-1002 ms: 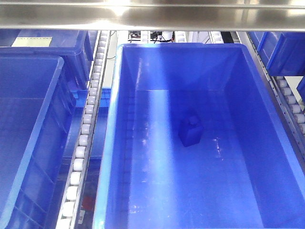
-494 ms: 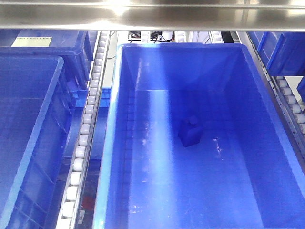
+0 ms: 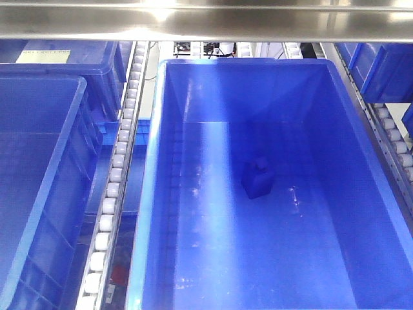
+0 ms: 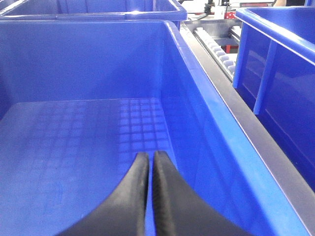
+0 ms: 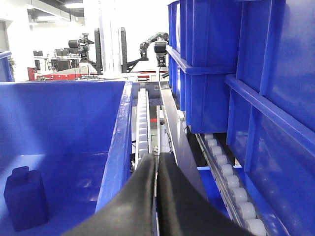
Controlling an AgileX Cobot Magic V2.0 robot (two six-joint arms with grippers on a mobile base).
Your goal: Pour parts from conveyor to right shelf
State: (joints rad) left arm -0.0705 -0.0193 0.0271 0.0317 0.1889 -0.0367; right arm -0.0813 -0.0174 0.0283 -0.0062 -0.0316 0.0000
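The part is sitting upright on the floor of the big middle tub on the shelf, a little right of centre in the front view, and it is also showing at the lower left of the right wrist view. Judging from that, the pour is looking finished; no parts are appearing on the roller rails in view, but whether more parts are waiting cannot be told. The left claw is pointing into another tub with its fingers pressed together and gripping nothing. The right claw is likewise closed and empty, hanging just outside the middle tub's wall, over the roller rail. What is probably remaining is drawing both arms out. Room is tight: a steel beam is running across the top of the front view, tub walls are rising on both sides of the left claw, and stacked tubs are crowding the right of the right claw, so a straight pull back is looking like the safest way out.
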